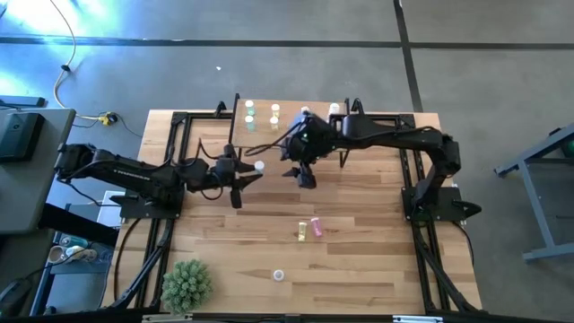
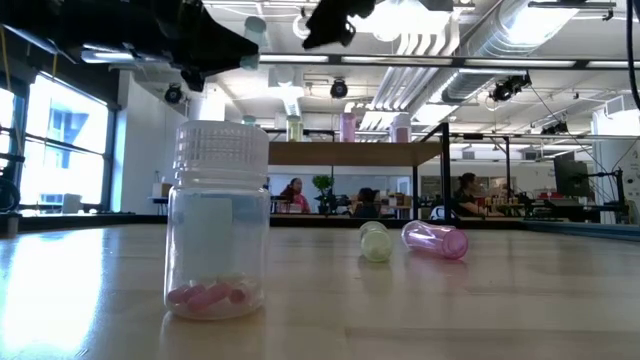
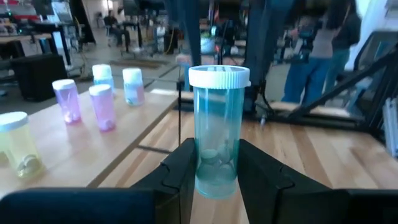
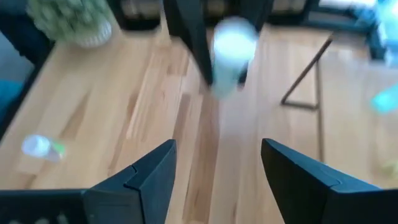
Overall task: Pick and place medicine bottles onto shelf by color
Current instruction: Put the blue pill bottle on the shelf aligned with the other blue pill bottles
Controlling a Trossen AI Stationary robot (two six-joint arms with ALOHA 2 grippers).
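Left gripper [image 3: 216,177] is hanging above the middle of the table [image 1: 359,269], just short of the shelf [image 1: 269,135], and is pinching a pale green bottle [image 3: 217,130] upright between its two fingers [image 3: 180,171]; the white cap is sitting above the fingertips and a few pills are lying in the bottom.

Right gripper [image 4: 217,168] is reaching in from the far right side, close beside the left one, with its fingers spread wide and nothing between them. In its wrist view the capped bottle held by the other arm is showing ahead, blurred.

On the shelf, several bottles are standing upright: two pinkish ones [image 3: 67,99], a pale blue-green pair behind them, and a yellow one [image 3: 15,144] nearer the left wrist camera.

On the tabletop, a yellow-green bottle [image 1: 303,232] and a pink bottle [image 1: 316,227] are lying on their sides, just beside each other. A clear bottle [image 2: 217,220] with pink pills is standing alone toward the near edge. A spiky green plant ball [image 1: 186,283] is sitting at the near left corner.

People are sitting in the room beyond the table.
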